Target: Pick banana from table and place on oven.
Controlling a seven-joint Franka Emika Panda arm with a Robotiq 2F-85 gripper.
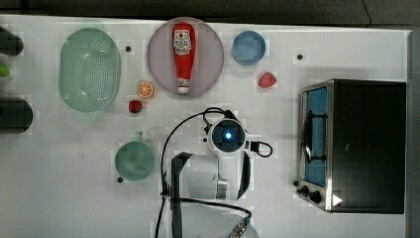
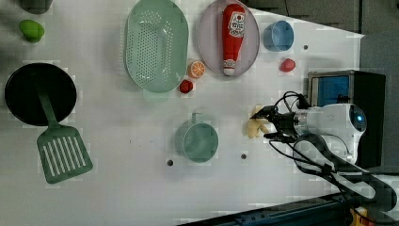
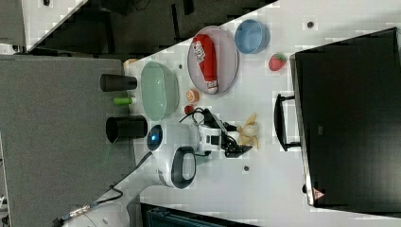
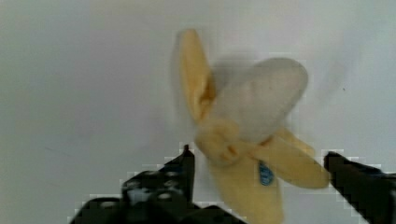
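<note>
The banana (image 4: 243, 140) is bracketed by the gripper (image 4: 259, 161) — fingers spread wide, nothing clamped yet. Its peeled tip is pointed diagonally, to the upper right in the wrist view.

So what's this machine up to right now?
A robot arm has its gripper open around a half-peeled toy banana lying on the white table, one finger on each side. It hasn't lifted it. The banana is meant to go on top of the toaster oven nearby.

The arm (image 1: 218, 171) is glossy white with black joint bands, looping black cables and a black tool (image 2: 268, 123).
</note>
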